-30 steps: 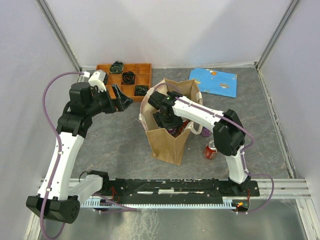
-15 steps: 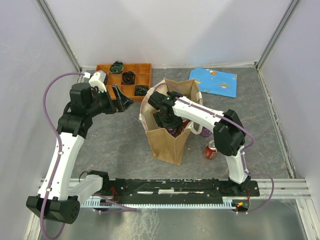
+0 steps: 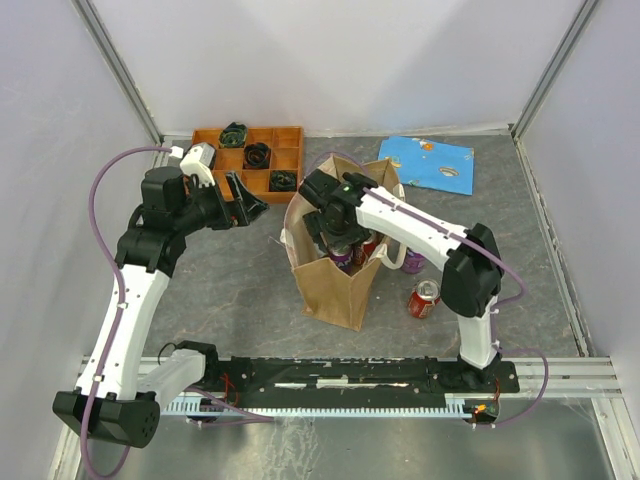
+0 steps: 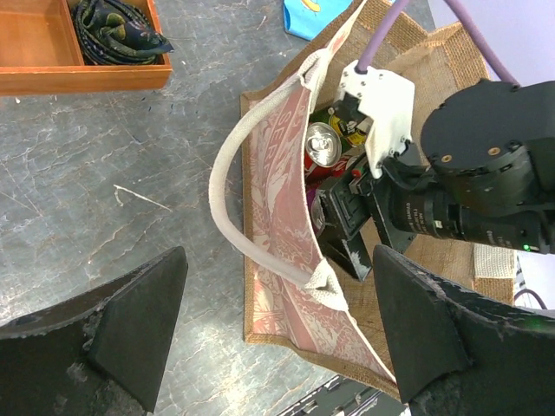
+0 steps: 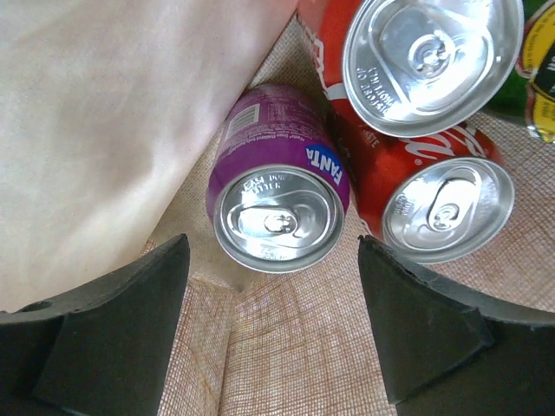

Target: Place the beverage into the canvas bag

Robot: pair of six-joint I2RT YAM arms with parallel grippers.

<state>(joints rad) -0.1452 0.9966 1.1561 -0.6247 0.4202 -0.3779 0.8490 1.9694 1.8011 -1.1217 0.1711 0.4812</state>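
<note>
The right wrist view shows the purple can [image 5: 277,202] upright on the bag [image 5: 290,364] floor, between lining and red cans [image 5: 434,195], with the right claw [image 5: 273,260] released. The left claw [image 4: 279,264] gapes outside the rim.

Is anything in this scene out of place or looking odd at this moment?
One red can sits on the table beside the canvas bag, not inside with the purple can. Nothing looks spilled or damaged.

Bright, even, diffuse light from above. Soft, faint shadows on the table [image 3: 240,290]. Mild sheen on can lids [image 5: 431,54]. Top view slightly soft.
</note>
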